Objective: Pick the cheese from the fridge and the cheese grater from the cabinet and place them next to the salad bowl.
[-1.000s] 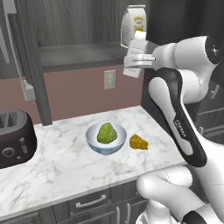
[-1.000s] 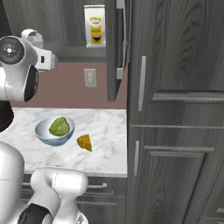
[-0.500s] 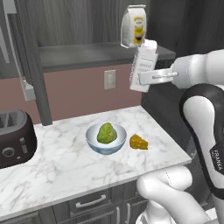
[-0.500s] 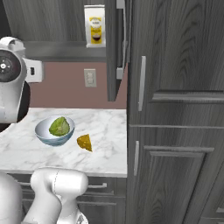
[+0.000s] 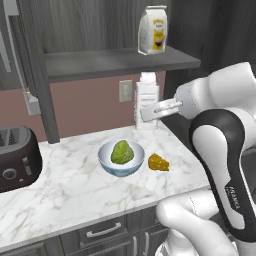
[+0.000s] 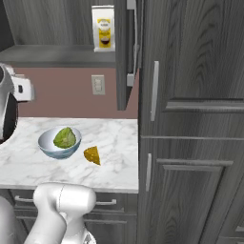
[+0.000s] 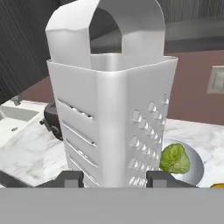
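My gripper (image 5: pixel 151 111) is shut on the cheese grater (image 5: pixel 146 99), a silver box with perforated sides held upright in the air above the back of the counter, behind the salad bowl (image 5: pixel 107 159). In the hand view the cheese grater (image 7: pixel 114 118) stands between both dark fingertips (image 7: pixel 70 178), with the salad bowl (image 7: pixel 197 165) low on the right. The cheese (image 5: pixel 158 162), a small orange wedge, lies on the marble just right of the bowl. From the right base view the cheese (image 6: pixel 92 155) lies beside the salad bowl (image 6: pixel 51 148). The fridge is out of view.
A white-and-yellow bag (image 5: pixel 152 30) stands on the cabinet shelf board (image 5: pixel 115 62), directly above the grater. A black toaster (image 5: pixel 15 157) sits at the counter's left end. An open cabinet door (image 6: pixel 125 52) and tall dark cupboard fronts (image 6: pixel 190 119) bound the right side.
My arm has carried the grater down from in front of the shelf and a little left, to hang lower over the counter behind the bowl. Bowl and cheese have not moved.
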Tool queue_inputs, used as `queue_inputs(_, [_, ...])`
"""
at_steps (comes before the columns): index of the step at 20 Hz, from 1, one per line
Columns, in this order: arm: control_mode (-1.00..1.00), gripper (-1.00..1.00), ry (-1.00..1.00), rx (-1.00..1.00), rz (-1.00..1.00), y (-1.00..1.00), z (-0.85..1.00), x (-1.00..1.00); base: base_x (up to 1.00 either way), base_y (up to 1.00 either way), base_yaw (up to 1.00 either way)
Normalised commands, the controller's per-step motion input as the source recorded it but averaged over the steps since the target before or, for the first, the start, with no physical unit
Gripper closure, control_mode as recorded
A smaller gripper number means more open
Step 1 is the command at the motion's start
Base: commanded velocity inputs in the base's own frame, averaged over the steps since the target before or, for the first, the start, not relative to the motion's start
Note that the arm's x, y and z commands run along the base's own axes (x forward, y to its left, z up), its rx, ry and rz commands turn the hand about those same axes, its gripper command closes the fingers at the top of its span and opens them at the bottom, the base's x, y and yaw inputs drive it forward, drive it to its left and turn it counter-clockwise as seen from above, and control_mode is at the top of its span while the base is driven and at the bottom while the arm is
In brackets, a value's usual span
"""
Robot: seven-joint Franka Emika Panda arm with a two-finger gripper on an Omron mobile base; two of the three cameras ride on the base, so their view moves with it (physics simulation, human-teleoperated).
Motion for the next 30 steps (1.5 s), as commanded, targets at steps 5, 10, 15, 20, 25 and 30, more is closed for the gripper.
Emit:
queue_inputs(5, [-1.00, 1.00, 0.17, -0.11, 0.00, 0.31, -0.51, 0.00, 0.00, 0.00, 0.00])
queue_inputs(10, [-1.00, 1.00, 0.14, -0.07, 0.05, 0.30, -0.42, 0.00, 0.00, 0.00, 0.00])
queue_inputs(15, [-1.00, 1.00, 0.11, -0.03, 0.04, 0.29, -0.47, 0.00, 0.00, 0.00, 0.00])
queue_inputs(20, [-1.00, 1.00, 0.04, -0.02, 0.00, 0.29, -0.50, 0.00, 0.00, 0.00, 0.00])
queue_inputs(25, [-1.00, 1.00, 0.01, -0.04, 0.00, 0.19, -0.56, 0.00, 0.00, 0.00, 0.00])
queue_inputs(30, [-1.00, 1.00, 0.00, -0.07, -0.02, 0.08, -0.53, 0.02, 0.00, 0.00, 0.00])
